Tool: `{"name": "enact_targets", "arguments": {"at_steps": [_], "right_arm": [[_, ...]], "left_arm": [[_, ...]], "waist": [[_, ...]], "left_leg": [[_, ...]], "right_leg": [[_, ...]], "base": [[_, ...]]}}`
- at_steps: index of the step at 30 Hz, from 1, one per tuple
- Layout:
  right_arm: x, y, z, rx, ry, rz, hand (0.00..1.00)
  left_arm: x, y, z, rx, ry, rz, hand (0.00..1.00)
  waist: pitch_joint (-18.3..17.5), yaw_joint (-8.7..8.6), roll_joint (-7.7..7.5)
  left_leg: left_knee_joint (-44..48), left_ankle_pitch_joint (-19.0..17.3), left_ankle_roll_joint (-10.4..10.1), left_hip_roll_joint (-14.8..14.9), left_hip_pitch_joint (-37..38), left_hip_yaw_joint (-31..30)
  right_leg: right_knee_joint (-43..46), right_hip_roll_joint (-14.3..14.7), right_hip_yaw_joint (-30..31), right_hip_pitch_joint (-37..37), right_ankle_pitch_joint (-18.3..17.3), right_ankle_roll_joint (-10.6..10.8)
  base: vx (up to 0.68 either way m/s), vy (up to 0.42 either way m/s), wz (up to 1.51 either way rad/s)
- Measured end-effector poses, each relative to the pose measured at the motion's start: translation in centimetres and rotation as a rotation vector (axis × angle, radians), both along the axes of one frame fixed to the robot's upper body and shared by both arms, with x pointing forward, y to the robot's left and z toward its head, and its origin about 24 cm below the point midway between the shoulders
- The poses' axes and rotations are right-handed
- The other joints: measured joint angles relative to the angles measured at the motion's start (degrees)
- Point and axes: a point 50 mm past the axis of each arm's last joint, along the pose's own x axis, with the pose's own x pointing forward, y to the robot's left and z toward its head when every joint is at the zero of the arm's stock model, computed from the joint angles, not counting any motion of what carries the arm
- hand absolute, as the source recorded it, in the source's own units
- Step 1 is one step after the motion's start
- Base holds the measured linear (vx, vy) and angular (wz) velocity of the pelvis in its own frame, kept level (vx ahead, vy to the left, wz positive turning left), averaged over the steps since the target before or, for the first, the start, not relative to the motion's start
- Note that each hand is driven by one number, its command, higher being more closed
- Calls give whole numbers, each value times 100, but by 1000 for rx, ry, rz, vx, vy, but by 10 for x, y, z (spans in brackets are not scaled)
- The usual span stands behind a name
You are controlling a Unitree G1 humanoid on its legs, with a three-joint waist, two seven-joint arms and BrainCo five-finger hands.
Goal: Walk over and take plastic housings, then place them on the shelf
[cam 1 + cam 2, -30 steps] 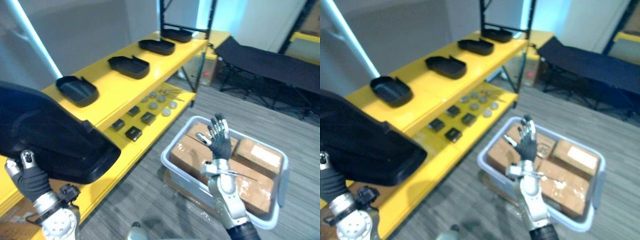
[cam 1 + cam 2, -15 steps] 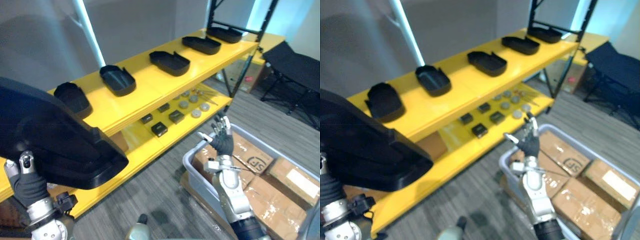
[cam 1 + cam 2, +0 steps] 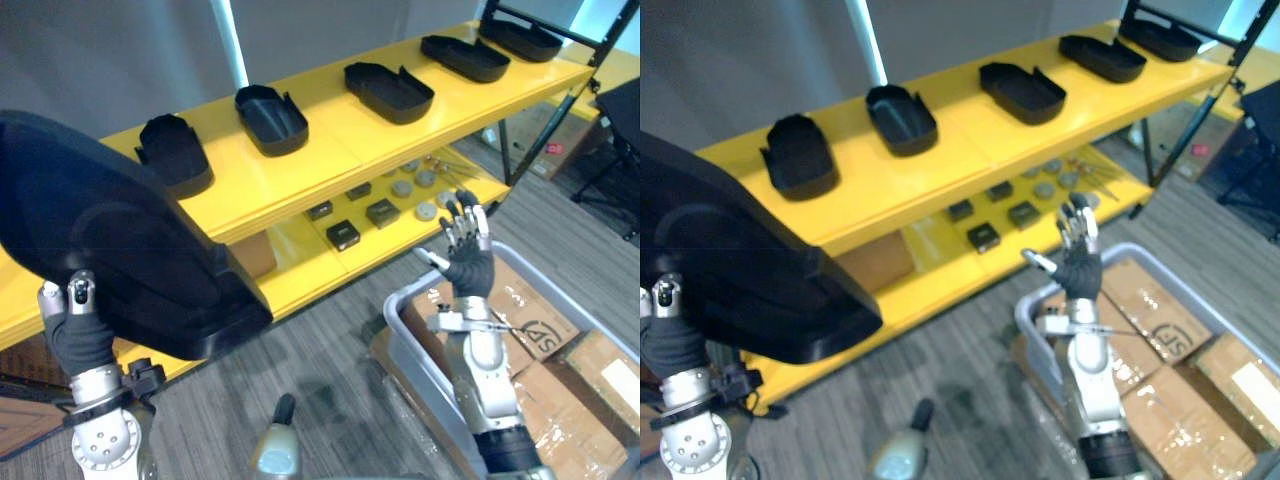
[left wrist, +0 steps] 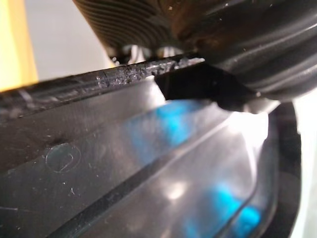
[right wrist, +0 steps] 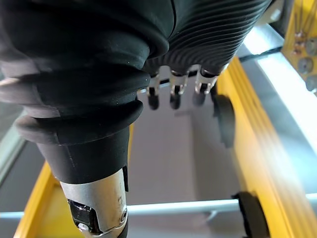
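Left hand (image 3: 72, 338) is low at the robot's left and it has the big black held housing (image 3: 110, 240). The thumb tip sits on the housing's near face and the lower edge is clamped above the dark wrist cover. The fingers behind the housing are hidden. The left wrist view sits tight against the part: glossy black plastic (image 4: 124, 188) with its rim running under the ribbed cover.

The housing's long axis runs on a slant. Its rounded end is up toward the left edge of the eye views, and its other end dips down to the right, pointing at the floor just in front of the yellow shelf (image 3: 300, 165). The hand grips at the lower left edge, so nearly all of the housing lies above and to the right of it.

On the shelf's top level, 5 shelf housings (image 3: 172, 155) sit in a row, open side up, each apart from the next. Below them are small black blocks (image 3: 343, 235) and grey discs (image 3: 405, 187).

Right hand (image 3: 468, 265) is raised upright, fingers (image 5: 173, 96) straight and spread wide, holding nothing. It hangs above the near corner of the grey bin (image 3: 400, 325) packed with cardboard boxes (image 3: 525, 320), well apart from the held housing.
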Motion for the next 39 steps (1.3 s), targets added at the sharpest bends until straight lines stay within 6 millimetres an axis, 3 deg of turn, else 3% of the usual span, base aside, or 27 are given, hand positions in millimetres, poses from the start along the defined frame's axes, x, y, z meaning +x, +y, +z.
{"name": "enact_targets", "arguments": {"at_steps": [4,6,7,8,9,10,11,12,13,14,16,17,18,21,23,26,27,28,29,32,36,38,39], "right_arm": [[-1,7,-1,54,-8,-5,0],[-5,8,-4,79,-16,-16,0],[-9,5,-6,72,-17,-23,0],[-10,6,-9,76,-7,-25,0],[-10,6,-9,79,-5,-24,0],[-9,8,-8,80,-13,-12,0],[-9,8,-7,72,-19,-4,0],[-9,8,-7,72,-19,-4,0],[-12,3,-3,47,-49,-15,0],[-15,-5,5,47,-87,-40,0],[-19,-13,12,40,-126,-65,0],[-23,-17,15,40,-140,-82,0],[-26,-20,17,63,-154,-93,0],[-22,-23,25,88,-177,-99,0],[-18,-22,31,101,-203,-107,0],[-18,-33,37,102,-224,-179,0],[-20,-43,36,104,-219,-240,0],[-22,-49,34,106,-214,-277,0],[-23,-57,31,95,-198,-327,0],[-26,-67,32,107,-213,-381,0],[-27,-60,26,113,-195,-389,0],[-27,-58,25,115,-193,-377,0],[-28,-58,22,114,-182,-373,0]], "left_arm": [[-3,7,6,41,-22,20,100],[-4,10,8,61,-24,22,100],[-2,9,7,51,-27,21,100],[-1,9,8,58,-28,23,100],[0,9,10,76,-33,28,100],[4,9,16,90,-58,33,100],[7,9,18,84,-68,33,100],[7,9,18,84,-68,33,100],[15,4,21,64,-94,17,100],[21,-1,22,50,-107,-5,100],[29,-7,22,29,-114,-29,100],[32,-13,19,17,-108,-56,100],[34,-19,17,7,-100,-85,100],[31,-30,3,-58,-57,-102,100],[28,-31,0,-73,-46,-101,100],[31,-36,5,-72,-75,-131,100],[35,-41,9,-68,-97,-166,100],[36,-44,10,-64,-105,-185,100],[38,-46,12,-56,-109,-209,100],[38,-44,12,-50,-104,-224,100],[30,-37,1,-96,-56,-240,100],[30,-38,1,-87,-49,-255,100],[30,-39,0,-77,-45,-269,100]], "waist": [[70,12,-220],[39,11,-434],[3,-9,-289],[-31,-30,-295],[-46,-92,-287],[-36,-180,-260],[-47,-235,-278],[-47,-235,-278],[-48,-402,-280],[-52,-470,-280],[-63,-619,-282],[-108,-715,-353],[-137,-753,-366],[-379,-591,64],[-456,-554,179],[-491,-652,170],[-493,-690,175],[-499,-713,190],[-491,-729,200],[-514,-763,124],[-507,-760,71],[-506,-759,64],[-507,-794,65]], "left_leg": [[802,-480,85,-218,-287,191],[1348,-920,562,-447,-380,619],[1629,-1204,344,-455,-341,627],[1617,-1274,364,-493,-293,612],[1501,-1317,421,-511,-160,606],[1327,-1300,551,-467,-11,442],[1197,-1288,575,-452,97,368],[1197,-1288,575,-452,97,368],[957,-1240,604,-495,319,138],[880,-1238,602,-593,363,-72],[865,-1245,608,-729,355,-352],[888,-1261,593,-875,362,-589],[919,-1346,552,-1061,368,-806],[880,-1370,515,-870,352,-684],[715,-1288,393,-763,422,-361],[501,-1001,439,-679,278,942],[547,-1089,586,-425,94,1876],[545,-1030,644,-274,24,2276],[421,-667,686,-198,49,2474],[-89,-518,743,-469,301,2141],[-213,-503,765,-633,562,2136],[-236,-501,768,-643,563,2197],[-262,-475,772,-652,566,2212]], "right_leg": [[68,-212,159,76,-149,65],[29,-407,299,224,-170,-114],[1193,-584,796,-163,167,-716],[1713,-656,1107,-480,446,-928],[2381,-721,1471,-905,964,-1084],[3011,-464,1781,-1381,602,-884],[3000,-163,1862,-1527,285,-835],[3000,-163,1862,-1527,285,-835],[2165,526,1973,-1555,-150,-831],[1529,889,2179,-1662,-218,-878],[971,1222,2571,-1845,-190,-875],[575,1303,2758,-1881,-49,-931],[484,1222,2777,-1827,418,-880],[257,1281,2330,-1572,397,-924],[109,1296,2142,-1336,377,-957],[-284,1112,1497,-948,359,-987],[-327,1065,1165,-893,349,-1003],[-312,1057,1024,-872,341,-1015],[-179,1027,909,-854,305,-1051],[-122,912,1115,-763,192,-1090],[-352,831,1305,-503,151,-1026],[-488,845,1439,-494,149,-962],[-585,850,1476,-471,180,-832]], "base": [[3,92,10],[89,196,9],[125,240,12],[111,259,13],[132,271,23],[210,228,30],[197,165,29],[224,86,62],[232,70,83],[277,71,106],[203,-17,104],[338,-130,145],[286,-124,129],[320,-110,75],[233,-61,71],[125,-37,116],[48,-21,149],[49,14,130],[46,59,79],[42,152,66],[-2,83,3],[-52,7,-19],[-53,-16,-13]]}}
